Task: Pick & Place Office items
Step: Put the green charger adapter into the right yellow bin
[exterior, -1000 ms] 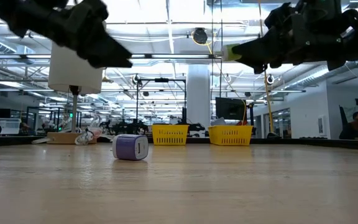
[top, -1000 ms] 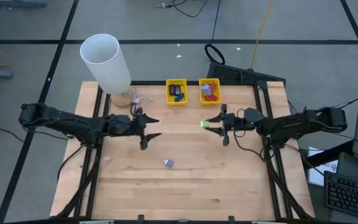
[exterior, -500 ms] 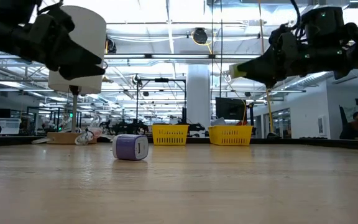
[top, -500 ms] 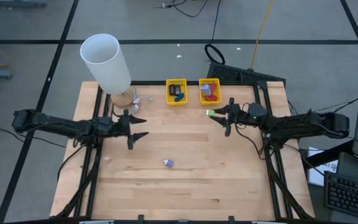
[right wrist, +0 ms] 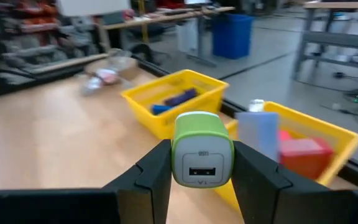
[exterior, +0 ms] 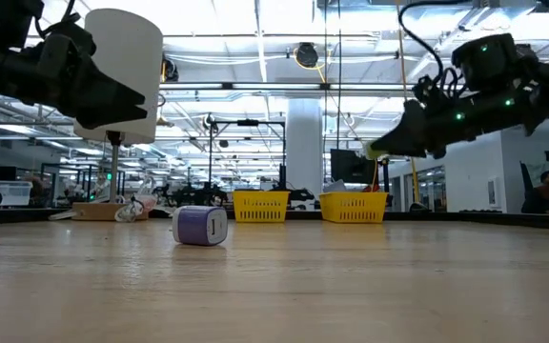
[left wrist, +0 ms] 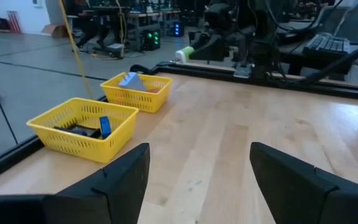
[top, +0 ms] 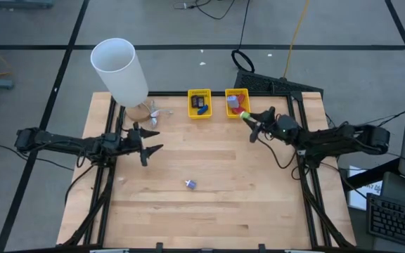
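The green-topped charger (right wrist: 202,149), a small white cube w/ a USB port on its face, looks light, rigid and smooth-sided, so prob. a bit slippery; best taken across two flat opposite sides, as it is now. Right gripper (top: 247,117) has its fingers (right wrist: 151,171) clamped on that charger, one per side, port facing the wrist cam, held in the air just by the right-hand yellow basket (top: 229,111), at approx 1 o'clock on the counter (top: 209,204). That basket holds red and blue bits; the left-hand yellow basket (top: 191,112) at 12 o'clock holds blue and black ones. A purple cube charger (exterior: 200,227) lies loose near the counter's middle, towards 6 o'clock; same kind of object, likely same grip. Left gripper (top: 150,139) hovers at approx 10 o'clock, fingers (left wrist: 117,177) wide apart, holding nothing.
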Available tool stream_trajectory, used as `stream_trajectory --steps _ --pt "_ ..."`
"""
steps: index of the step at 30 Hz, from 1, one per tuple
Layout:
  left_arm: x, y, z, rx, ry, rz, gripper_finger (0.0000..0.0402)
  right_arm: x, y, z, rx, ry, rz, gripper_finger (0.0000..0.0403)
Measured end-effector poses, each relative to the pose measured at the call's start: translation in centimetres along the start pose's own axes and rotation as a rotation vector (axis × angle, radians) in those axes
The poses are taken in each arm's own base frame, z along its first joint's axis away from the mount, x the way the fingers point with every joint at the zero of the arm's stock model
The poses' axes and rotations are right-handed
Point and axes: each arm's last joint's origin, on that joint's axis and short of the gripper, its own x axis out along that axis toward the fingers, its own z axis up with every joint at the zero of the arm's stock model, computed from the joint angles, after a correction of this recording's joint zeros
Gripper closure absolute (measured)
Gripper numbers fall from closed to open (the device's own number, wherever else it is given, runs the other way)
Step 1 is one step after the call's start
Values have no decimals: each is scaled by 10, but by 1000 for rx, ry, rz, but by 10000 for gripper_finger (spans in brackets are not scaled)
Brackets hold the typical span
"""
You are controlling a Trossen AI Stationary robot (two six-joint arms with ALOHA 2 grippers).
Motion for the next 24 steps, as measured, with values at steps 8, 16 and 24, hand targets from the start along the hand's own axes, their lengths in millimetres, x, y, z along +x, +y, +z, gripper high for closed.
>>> stream_trajectory --steps 8,16,24 --pt "0 0 0 -26 -1 2 128 14 -23 -10 -2 20 -150 275" --pt "0 0 0 -28 -4 9 128 39 -36 -16 7 97 -169 274" --pt "0 0 0 -48 -4 9 128 48 -40 -21 8 124 -185 216"
